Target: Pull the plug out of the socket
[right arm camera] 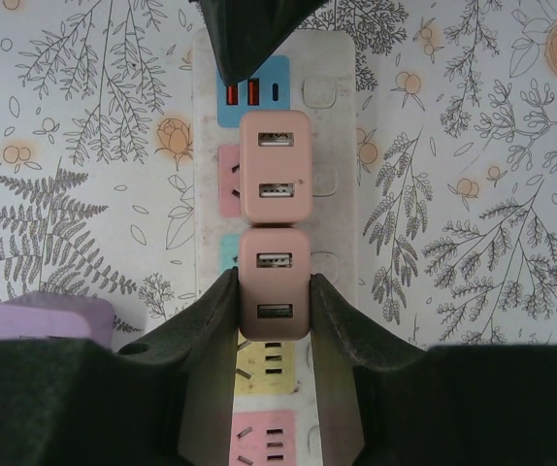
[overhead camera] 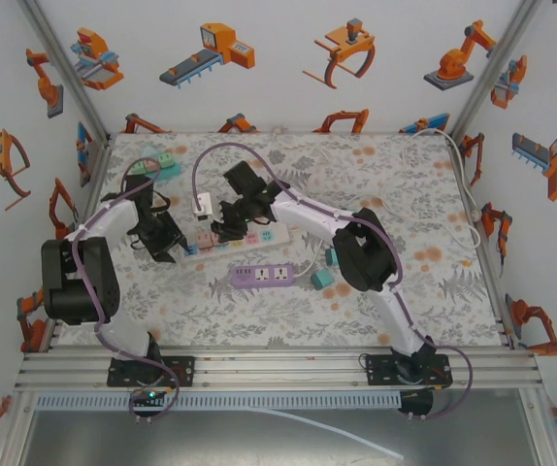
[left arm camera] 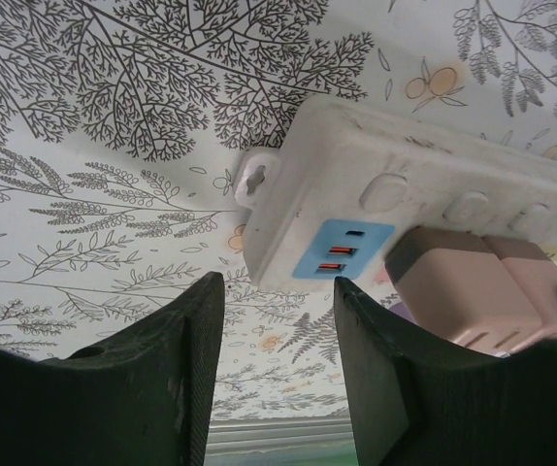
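1. Black fingers [left arm camera: 177, 379] of the left gripper [left arm camera: 278, 286] stand partly apart at the end of the white power strip [left arm camera: 434, 165], just beside its blue USB panel [left arm camera: 342, 250]. In the right wrist view, one tip rests on that end. I judge this arm is there to pin the strip to the table so it does not lift with the plug. Whether the fingers actually pinch the strip, I cannot tell.
2. The strip lies flat on the patterned table [overhead camera: 405, 194], between the two arms, so both can reach it.
3. The pink plug [right arm camera: 274, 254], the task's thing, sits in the strip's face, apparently fully seated. It is the one nearer the right wrist camera.
4. The right gripper [right arm camera: 274, 282] is clenched on that plug, one finger on each side. That grip suits a straight pull away from the socket.
5. Touching it on the far side is a second pink plug [right arm camera: 274, 170], ungripped, towards the USB end.
6. Count: two arms and two pink plugs.
7. I count three strips: the white one, a purple strip [overhead camera: 262, 276] just in front of it, and a pale green strip [overhead camera: 154, 167] at the far left.
8. Two loose teal adapters lie beside the purple strip's right end.
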Robot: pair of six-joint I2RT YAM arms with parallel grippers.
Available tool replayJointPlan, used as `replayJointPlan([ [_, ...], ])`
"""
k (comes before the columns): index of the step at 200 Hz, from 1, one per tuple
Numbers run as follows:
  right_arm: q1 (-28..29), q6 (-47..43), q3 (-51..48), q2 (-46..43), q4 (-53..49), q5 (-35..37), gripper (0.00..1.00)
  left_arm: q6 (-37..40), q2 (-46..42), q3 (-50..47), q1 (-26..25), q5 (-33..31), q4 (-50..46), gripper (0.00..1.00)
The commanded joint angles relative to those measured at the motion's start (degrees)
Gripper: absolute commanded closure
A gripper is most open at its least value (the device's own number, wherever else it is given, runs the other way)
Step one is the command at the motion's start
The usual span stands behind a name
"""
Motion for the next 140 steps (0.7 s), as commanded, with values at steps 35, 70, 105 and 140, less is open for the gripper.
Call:
replayJointPlan([
  [35,0.7,3.8,3.7,0.9,0.8,-2.5,0.72,2.0,3.2,-1.5,-0.2,-0.9,-0.3,0.54],
  [70,0.7,6.7,5.8,0.8,0.8,-2.1,0.72,3.7,2.8,-3.2,-0.3,-2.2,-0.3,0.56],
  [105,0.6,8.5,7.5,0.7,0.9,-3.4,0.74,4.0,2.8,-4.4,-0.4,-3.4,-0.2,0.57],
  [140,0.4,8.7,7.9,0.3,1.1,-2.9,0.76,3.9,2.3,-5.0,-0.4,-3.8,0.0,0.57],
])
